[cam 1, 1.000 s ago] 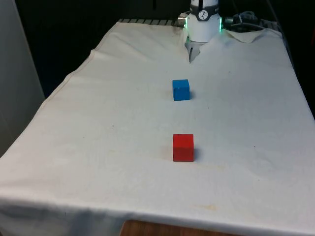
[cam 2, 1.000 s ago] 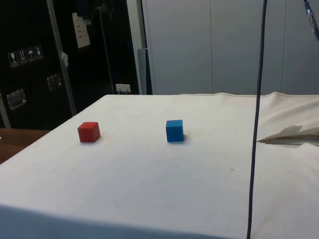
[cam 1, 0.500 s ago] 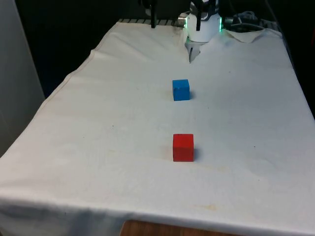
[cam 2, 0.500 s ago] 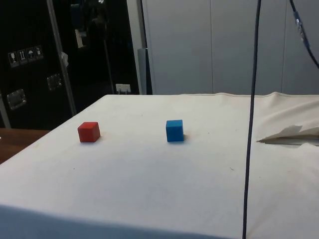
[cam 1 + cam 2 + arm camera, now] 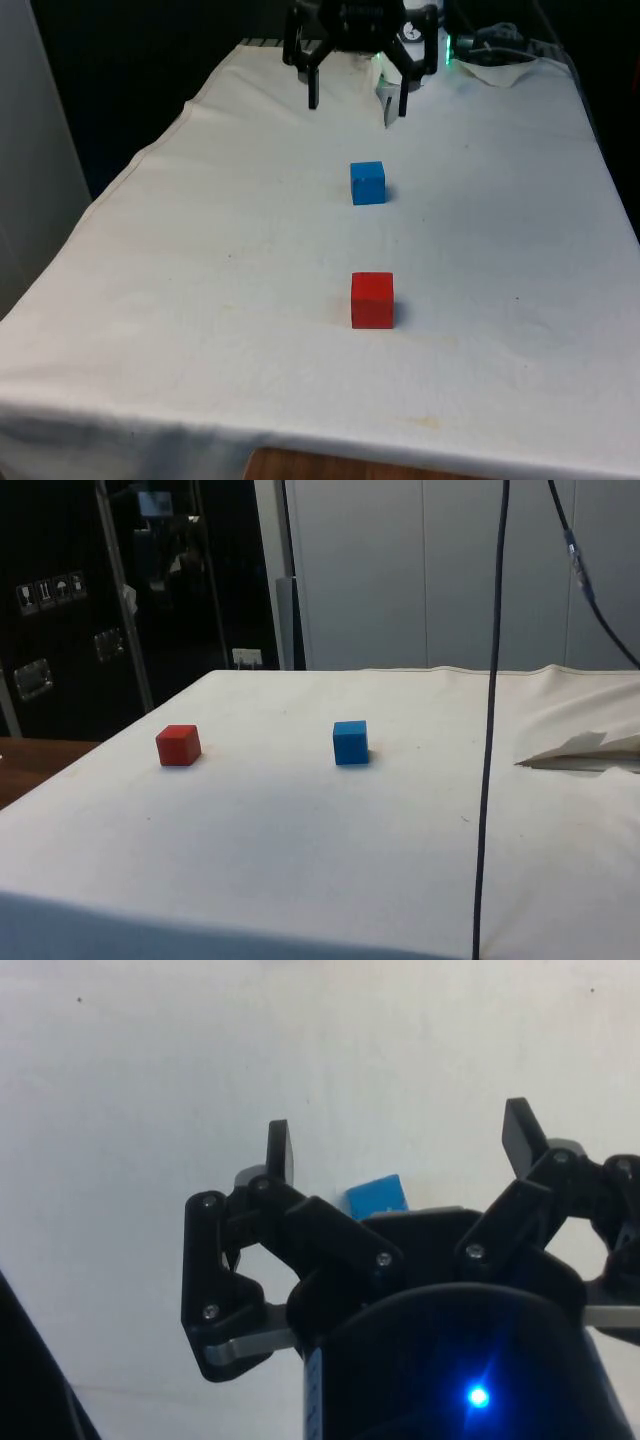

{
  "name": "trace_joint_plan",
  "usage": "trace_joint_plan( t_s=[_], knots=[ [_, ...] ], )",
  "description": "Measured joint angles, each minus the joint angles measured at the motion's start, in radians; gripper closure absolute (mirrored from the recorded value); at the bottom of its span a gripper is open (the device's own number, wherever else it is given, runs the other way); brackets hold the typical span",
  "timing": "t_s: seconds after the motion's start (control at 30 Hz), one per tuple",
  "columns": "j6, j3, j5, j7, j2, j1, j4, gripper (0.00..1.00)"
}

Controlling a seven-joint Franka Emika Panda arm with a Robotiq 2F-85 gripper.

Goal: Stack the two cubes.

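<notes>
You are looking at a robotics lab or test room, not a home. A table (image 5: 200,300) draped in a plain white cloth (image 5: 300,860) serves as the work surface, with the cloth wrinkled and hanging over the edges. Black curtains (image 5: 150,60) close off the far end. To the side stand dark cabinets (image 5: 60,630) with metal latches and handling stickers like those on equipment cases, next to bare pale wall panels (image 5: 420,570). Black cables (image 5: 490,730) hang down through the air. Two plain coloured cubes, a blue cube (image 5: 368,183) and a red cube (image 5: 372,300), sit like test props.
</notes>
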Motion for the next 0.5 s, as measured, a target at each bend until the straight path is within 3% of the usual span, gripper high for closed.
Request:
trace_joint_plan(
  t_s=[0.5],
  knots=[
    [0.054, 0.002, 0.000, -0.001, 0.068, 0.005, 0.014, 0.00]
  ],
)
